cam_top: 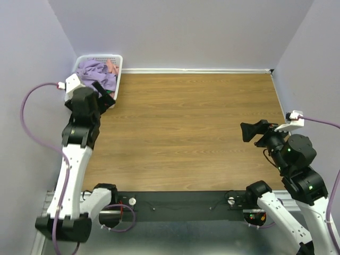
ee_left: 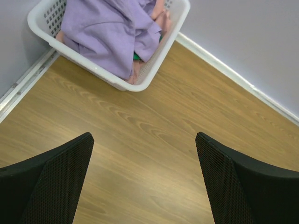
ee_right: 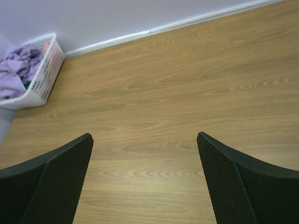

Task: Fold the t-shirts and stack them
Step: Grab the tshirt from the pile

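Observation:
The t-shirts lie crumpled in a white lattice basket (cam_top: 119,74) at the table's far left corner. A large lavender-purple one (cam_top: 93,71) (ee_left: 107,32) (ee_right: 14,72) is on top. Salmon-pink cloth (cam_top: 111,66) (ee_left: 161,17) shows beside it, and a sliver of green (ee_left: 136,57) shows underneath. My left gripper (cam_top: 106,97) (ee_left: 144,136) hovers open just in front of the basket (ee_left: 154,74), above bare wood, with nothing between its fingers. My right gripper (cam_top: 244,133) (ee_right: 144,136) is open and empty at the right side of the table, pointing left toward the basket (ee_right: 46,81).
The wooden table (cam_top: 186,133) is boxed in by lilac walls on the left, back and right, with a white strip (cam_top: 196,70) along the far edge. Purple cables (cam_top: 29,101) loop off both arms near the side walls.

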